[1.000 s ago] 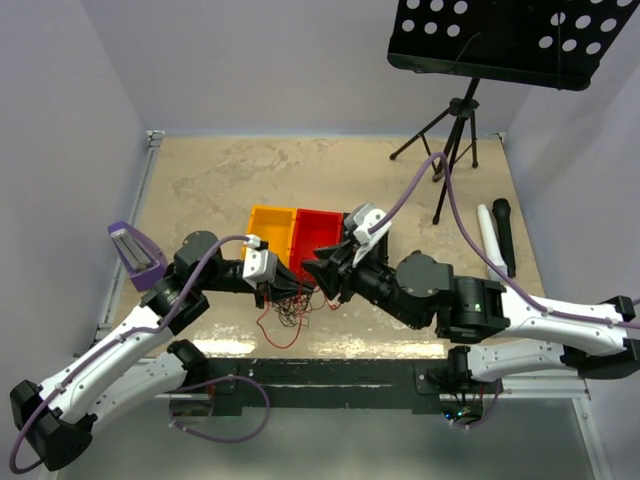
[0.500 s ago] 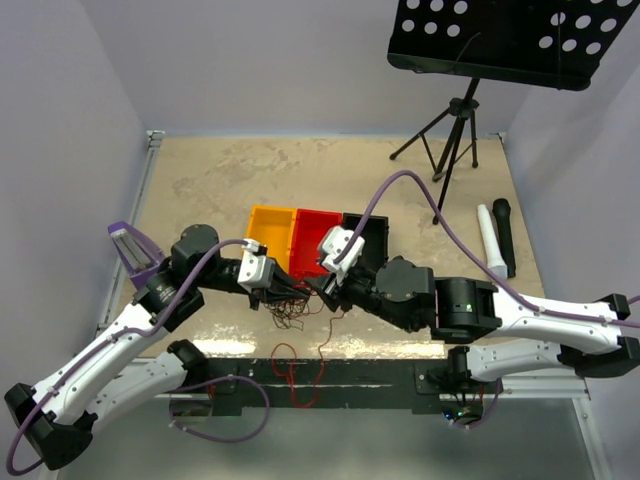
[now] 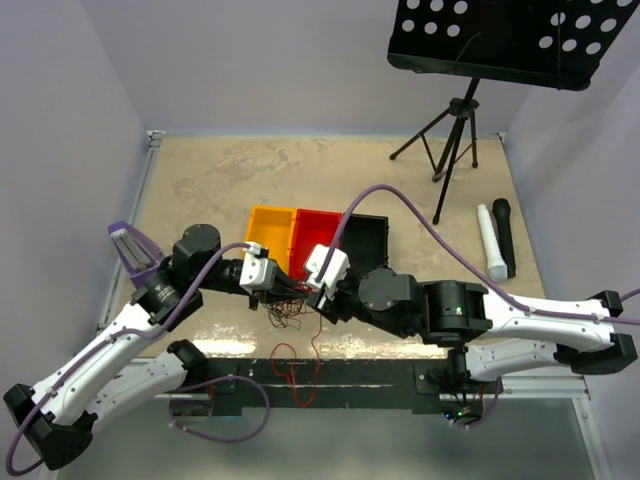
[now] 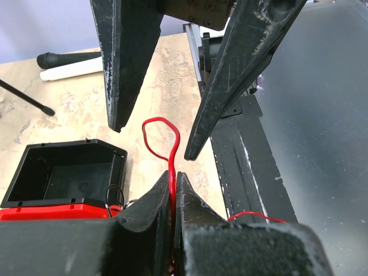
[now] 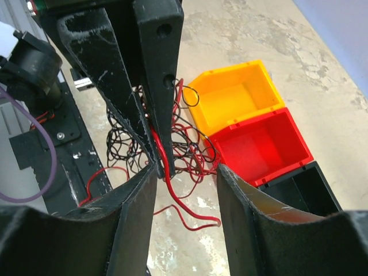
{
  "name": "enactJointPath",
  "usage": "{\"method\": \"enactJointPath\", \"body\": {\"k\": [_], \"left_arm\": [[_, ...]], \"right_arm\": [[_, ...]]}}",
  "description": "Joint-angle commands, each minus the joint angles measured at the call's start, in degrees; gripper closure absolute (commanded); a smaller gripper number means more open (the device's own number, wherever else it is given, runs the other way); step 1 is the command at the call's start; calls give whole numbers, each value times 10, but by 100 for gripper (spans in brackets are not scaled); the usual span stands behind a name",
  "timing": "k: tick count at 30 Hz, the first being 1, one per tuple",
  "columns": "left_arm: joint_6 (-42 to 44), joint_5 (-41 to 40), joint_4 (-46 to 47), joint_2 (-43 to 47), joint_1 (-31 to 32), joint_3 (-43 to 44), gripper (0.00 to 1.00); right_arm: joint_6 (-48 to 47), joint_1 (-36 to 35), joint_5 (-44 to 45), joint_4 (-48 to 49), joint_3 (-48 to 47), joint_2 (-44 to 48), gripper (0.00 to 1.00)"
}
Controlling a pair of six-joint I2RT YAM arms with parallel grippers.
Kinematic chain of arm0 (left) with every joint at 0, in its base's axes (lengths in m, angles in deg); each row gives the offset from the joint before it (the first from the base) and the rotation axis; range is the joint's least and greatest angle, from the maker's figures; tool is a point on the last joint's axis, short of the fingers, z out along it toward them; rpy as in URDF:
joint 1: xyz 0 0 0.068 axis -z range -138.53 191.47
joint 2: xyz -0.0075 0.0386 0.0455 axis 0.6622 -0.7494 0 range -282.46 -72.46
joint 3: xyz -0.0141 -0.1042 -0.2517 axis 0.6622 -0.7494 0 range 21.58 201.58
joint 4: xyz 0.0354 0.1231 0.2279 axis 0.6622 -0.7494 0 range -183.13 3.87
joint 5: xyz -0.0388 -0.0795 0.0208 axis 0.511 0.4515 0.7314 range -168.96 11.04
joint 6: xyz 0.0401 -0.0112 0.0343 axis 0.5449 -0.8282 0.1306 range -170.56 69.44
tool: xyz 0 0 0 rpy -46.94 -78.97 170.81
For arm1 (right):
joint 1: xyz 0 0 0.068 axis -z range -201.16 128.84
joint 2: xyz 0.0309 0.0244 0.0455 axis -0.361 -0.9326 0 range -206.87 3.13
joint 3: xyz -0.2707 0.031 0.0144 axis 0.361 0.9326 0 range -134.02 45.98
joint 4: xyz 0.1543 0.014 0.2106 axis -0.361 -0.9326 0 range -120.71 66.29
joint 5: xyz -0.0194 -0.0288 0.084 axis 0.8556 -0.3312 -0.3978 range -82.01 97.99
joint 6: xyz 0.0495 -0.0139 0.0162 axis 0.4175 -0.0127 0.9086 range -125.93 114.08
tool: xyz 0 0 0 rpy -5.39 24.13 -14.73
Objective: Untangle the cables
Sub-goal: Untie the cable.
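The cables are a snarl of thin red and black wires on the table just in front of the bins, also visible in the right wrist view. My left gripper is shut on a red strand that loops up from between its jaws. In the right wrist view that same red strand runs down from the shut left fingers and curls in the air. My right gripper stands open, facing the left one tip to tip, its left finger almost touching the left fingers. Another red strand hangs over the near edge.
Yellow, red and black bins stand in a row just behind the snarl. A white stick and a black stick lie at the right. A music stand's tripod is at the back right.
My right gripper has moved down beside the left gripper and opened wider. A red strand has dropped over the near table edge. The left gripper stays shut.
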Motion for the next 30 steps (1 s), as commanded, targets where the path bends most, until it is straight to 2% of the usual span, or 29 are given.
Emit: {"method": "enactJointPath", "body": {"k": [1,9,11,13,15,16,17,18,21,24,27,30], "left_arm": [[20,7,4,4,-2,30,100],[14,33,-2,4,-2,41,100],[11,39,-2,3,-2,43,100],[12,43,-2,2,-2,44,100],[17,38,-9,2,-2,43,100],[20,34,-11,2,-2,38,97],[19,29,-12,3,-2,34,86],[16,21,-10,4,-2,30,66],[-15,-7,19,6,-2,10,55],[-62,-45,61,6,-2,-8,53],[-86,-31,84,2,-2,-17,55],[-95,-24,86,-3,-2,-28,63]], "right_arm": [[-17,-3,-13,-13,-18,-2,51],[-30,-2,28,0,-8,-26,54],[-35,-2,42,10,-10,-32,58],[-39,-4,54,23,-14,-35,69],[-37,-6,65,28,-24,-37,89],[-35,-8,72,24,-30,-39,96],[-30,-12,82,19,-36,-41,100],[-28,-16,93,14,-43,-43,100],[-20,-45,131,2,-54,-51,100],[-6,-64,152,-4,-61,-61,100],[8,-78,166,-4,-64,-69,100],[12,-98,189,-2,-72,-76,100]]}}
